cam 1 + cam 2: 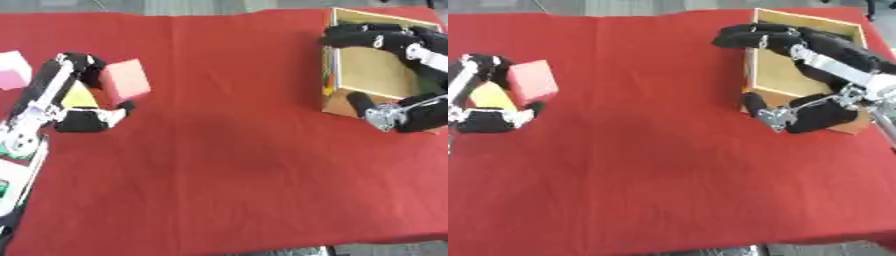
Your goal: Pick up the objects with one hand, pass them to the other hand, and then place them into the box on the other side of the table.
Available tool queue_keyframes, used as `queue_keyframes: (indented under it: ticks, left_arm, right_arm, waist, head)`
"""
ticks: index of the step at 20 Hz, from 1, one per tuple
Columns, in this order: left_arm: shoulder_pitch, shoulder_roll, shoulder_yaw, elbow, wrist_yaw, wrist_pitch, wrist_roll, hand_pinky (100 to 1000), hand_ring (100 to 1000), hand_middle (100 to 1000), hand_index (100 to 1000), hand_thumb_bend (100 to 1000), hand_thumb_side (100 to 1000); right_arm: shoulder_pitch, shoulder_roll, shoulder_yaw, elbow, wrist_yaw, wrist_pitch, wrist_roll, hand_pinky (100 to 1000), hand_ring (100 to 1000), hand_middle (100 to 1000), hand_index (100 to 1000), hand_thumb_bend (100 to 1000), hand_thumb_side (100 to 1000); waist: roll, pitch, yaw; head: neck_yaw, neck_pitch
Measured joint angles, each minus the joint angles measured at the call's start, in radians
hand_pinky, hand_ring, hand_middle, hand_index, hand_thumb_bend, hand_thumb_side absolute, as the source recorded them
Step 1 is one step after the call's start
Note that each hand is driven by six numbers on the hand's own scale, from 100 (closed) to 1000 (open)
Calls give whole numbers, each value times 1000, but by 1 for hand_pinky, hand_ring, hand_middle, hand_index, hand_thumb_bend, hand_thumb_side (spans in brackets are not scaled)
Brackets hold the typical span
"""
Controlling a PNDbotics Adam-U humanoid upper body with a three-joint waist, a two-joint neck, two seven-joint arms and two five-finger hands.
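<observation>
Two hands are seen: left hand (83, 107) is curled around a pink block (126, 80), far left of the box (802, 75). Right hand (798, 117) is spread wide over the box. Pickup is judged underway; transfer across is needed next.

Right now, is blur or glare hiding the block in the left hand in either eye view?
Left eye view: soft blur overall, no glare; the pink block reads clearly between the left hand fingers. Right eye view: similarly soft, the right hand over the wooden box smeared; a faint shadow darkens the red cloth at the centre.
</observation>
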Motion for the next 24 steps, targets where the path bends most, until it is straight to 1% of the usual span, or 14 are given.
queue_keyframes:
  ticks: [5, 8, 10, 13, 16, 18, 19, 20, 22, 24]
  left_arm:
    - [-22, -50, -14, 8, -46, -30, 5, 612, 527, 385, 491, 100, 100]
    - [-35, -77, -25, 14, -68, -50, 8, 612, 527, 384, 491, 100, 100]
    - [-46, -92, -32, 19, -76, -61, 7, 612, 526, 384, 491, 100, 100]
    - [-73, -120, -47, 26, -78, -78, 1, 612, 526, 384, 491, 100, 100]
    - [-101, -151, -61, 36, -81, -97, -2, 612, 526, 382, 490, 100, 100]
    - [-112, -170, -69, 44, -85, -108, -2, 612, 526, 381, 490, 100, 100]
    - [-117, -179, -71, 49, -87, -112, -2, 612, 526, 381, 490, 100, 100]
    - [-122, -188, -75, 53, -90, -116, -1, 612, 526, 381, 490, 100, 100]
    - [-130, -206, -78, 64, -98, -124, 1, 612, 525, 380, 489, 100, 100]
    - [-139, -223, -80, 75, -105, -129, 4, 611, 525, 379, 489, 100, 100]
  right_arm:
    - [-55, 29, 33, 0, 25, 40, 35, 912, 1000, 912, 964, 100, 100]
    - [-82, 31, 45, 0, 39, 54, 35, 909, 1000, 896, 956, 103, 100]
    - [-96, 31, 51, 0, 48, 60, 31, 906, 1000, 888, 948, 123, 100]
    - [-120, 31, 61, 0, 67, 71, 31, 907, 1000, 885, 942, 148, 131]
    - [-141, 32, 69, 0, 89, 95, 39, 907, 1000, 866, 931, 171, 169]
    - [-151, 36, 71, 0, 105, 116, 42, 907, 1000, 848, 927, 235, 217]
    - [-156, 38, 73, 0, 115, 126, 42, 908, 1000, 844, 926, 244, 225]
    - [-160, 38, 74, 0, 126, 136, 42, 910, 1000, 825, 921, 283, 253]
    - [-168, 40, 76, 0, 150, 148, 43, 912, 1000, 815, 919, 303, 265]
    - [-174, 45, 82, 0, 173, 153, 46, 913, 1000, 817, 921, 303, 264]
  waist:
    - [-5, 0, 15]
    - [-8, 0, 24]
    - [-9, 0, 28]
    - [-9, 0, 39]
    - [-7, 2, 55]
    - [-6, 3, 61]
    - [-6, 4, 63]
    - [-8, 5, 66]
    - [-10, 7, 69]
    - [-11, 7, 72]
  head:
    - [-17, 0]
    - [-30, 0]
    - [-41, 0]
    - [-59, 0]
    - [-75, 0]
    - [-85, 0]
    - [-90, 0]
    - [-93, 0]
    - [-98, 0]
    - [-102, 0]
